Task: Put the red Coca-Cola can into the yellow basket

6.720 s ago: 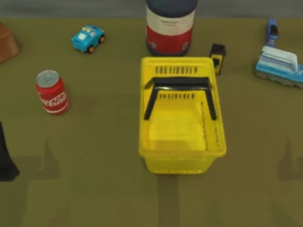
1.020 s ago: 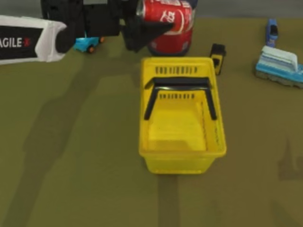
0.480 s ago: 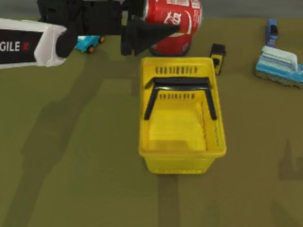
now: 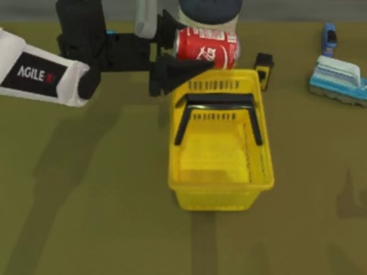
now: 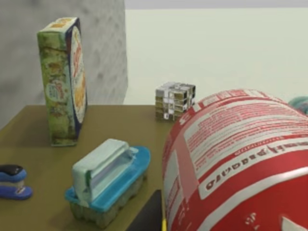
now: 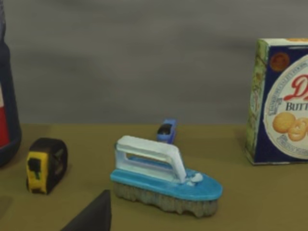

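The red Coca-Cola can (image 4: 209,48) lies on its side in the air, with my left gripper (image 4: 192,48) shut on it. The can hangs over the far rim of the yellow basket (image 4: 178,172), just in front of a big canister. The basket stands mid-table with its black handle (image 4: 218,102) folded across the opening. Up close in the left wrist view, the can (image 5: 240,163) fills the near side. My left arm (image 4: 40,71) reaches in from the left. My right arm is parked out of the top view.
A red, white and dark-blue canister (image 4: 207,11) stands right behind the can. A tape measure (image 4: 264,67) sits by the basket's far right corner. Farther right lie a blue scrub brush (image 4: 338,80) and a small blue stapler (image 4: 328,35). A biscuit box (image 5: 65,82) and a puzzle cube (image 5: 174,100) stand beyond them.
My left gripper has carried the can toward the near side, from in front of the canister's top to over the basket's far rim. The basket has not moved.
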### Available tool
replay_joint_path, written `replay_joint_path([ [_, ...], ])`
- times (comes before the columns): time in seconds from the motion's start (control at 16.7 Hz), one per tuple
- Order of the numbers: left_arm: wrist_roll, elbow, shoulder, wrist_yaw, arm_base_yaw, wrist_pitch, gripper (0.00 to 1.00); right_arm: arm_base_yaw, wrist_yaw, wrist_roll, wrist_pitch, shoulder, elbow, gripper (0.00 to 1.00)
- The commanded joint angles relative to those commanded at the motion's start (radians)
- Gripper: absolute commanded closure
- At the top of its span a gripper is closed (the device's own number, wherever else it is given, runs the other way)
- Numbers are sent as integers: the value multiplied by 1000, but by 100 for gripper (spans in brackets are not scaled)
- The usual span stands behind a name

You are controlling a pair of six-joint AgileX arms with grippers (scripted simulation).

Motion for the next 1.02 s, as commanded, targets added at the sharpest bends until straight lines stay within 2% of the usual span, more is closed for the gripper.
replay_joint_path([
  [0.18,-3,-32,69,-2,8,102,100,0,0,0,0,0,0,0],
  [0.48,-3,-39,81,-3,10,118,100,0,0,0,0,0,0,0],
  [1.02,-3,-39,81,-3,10,118,32,0,0,0,0,0,0,0],
])
